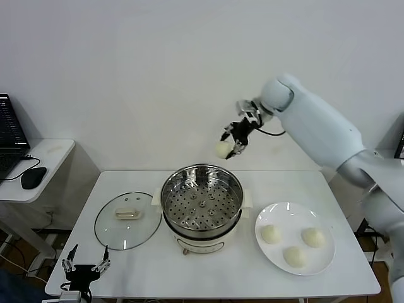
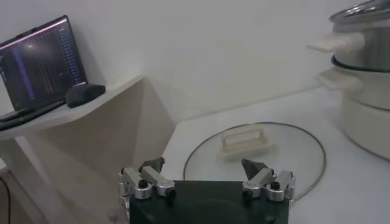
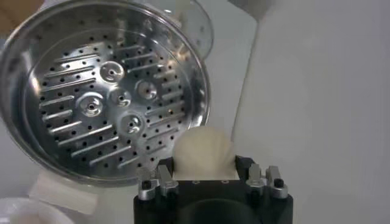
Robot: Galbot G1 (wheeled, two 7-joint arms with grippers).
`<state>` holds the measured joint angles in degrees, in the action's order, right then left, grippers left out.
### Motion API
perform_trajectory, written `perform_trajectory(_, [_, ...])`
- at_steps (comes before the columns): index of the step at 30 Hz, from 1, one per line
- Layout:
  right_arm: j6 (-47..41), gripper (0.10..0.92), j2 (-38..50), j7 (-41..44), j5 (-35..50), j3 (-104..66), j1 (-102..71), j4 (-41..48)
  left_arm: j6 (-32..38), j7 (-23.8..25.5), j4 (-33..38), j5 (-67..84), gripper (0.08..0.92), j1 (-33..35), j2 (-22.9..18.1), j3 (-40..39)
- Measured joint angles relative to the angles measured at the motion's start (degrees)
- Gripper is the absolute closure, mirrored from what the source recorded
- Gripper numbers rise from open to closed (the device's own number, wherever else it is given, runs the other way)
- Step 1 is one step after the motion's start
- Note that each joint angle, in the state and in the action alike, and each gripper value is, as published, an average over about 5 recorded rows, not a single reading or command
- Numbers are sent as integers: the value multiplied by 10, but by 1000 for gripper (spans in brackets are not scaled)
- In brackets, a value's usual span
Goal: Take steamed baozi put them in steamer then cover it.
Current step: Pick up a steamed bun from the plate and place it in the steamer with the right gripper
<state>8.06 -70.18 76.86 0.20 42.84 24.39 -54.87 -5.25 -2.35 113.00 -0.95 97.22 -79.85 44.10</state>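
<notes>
In the right wrist view the right hand (image 3: 207, 176) covers the lower part of the bun (image 3: 204, 152) it grips, and the steamer (image 3: 103, 91) is cut off by the frame's edge. In the left wrist view only a slice of the steamer (image 2: 359, 73) shows. In the head view the laptop (image 1: 9, 132) is cropped, and the dark object (image 1: 33, 177) beside it is perhaps a mouse.

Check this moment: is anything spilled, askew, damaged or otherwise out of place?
Nothing stands out. The right tool holds one baozi above the empty steamer; three baozi sit apart on the white plate. The cover lies flat on the table beside the steamer, near the open left tool.
</notes>
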Motion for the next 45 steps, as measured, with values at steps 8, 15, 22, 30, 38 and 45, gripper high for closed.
perform_trajectory(8, [115, 403, -35, -17, -36, 53, 14, -2, 1, -3, -1, 2, 177, 10, -2, 4])
perform_trajectory(15, [200, 400, -69, -34, -103, 70, 4, 14, 2, -2, 2, 4, 177, 15, -2, 6])
perform_trajectory(22, [254, 398, -103, -46, -160, 75, -16, 35, -3, 5, 10, 11, 177, 20, -3, 9])
perform_trajectory(30, [282, 400, -130, -50, -201, 77, -39, 57, -8, 8, 15, 18, 177, 19, -4, 9])
perform_trajectory(38, [293, 402, -147, -59, -233, 70, -60, 83, -8, 8, 10, 21, 177, 18, -3, 6])
perform_trajectory(45, [299, 403, -150, -60, -256, 59, -76, 98, -9, 9, 9, 21, 177, 18, -4, 5])
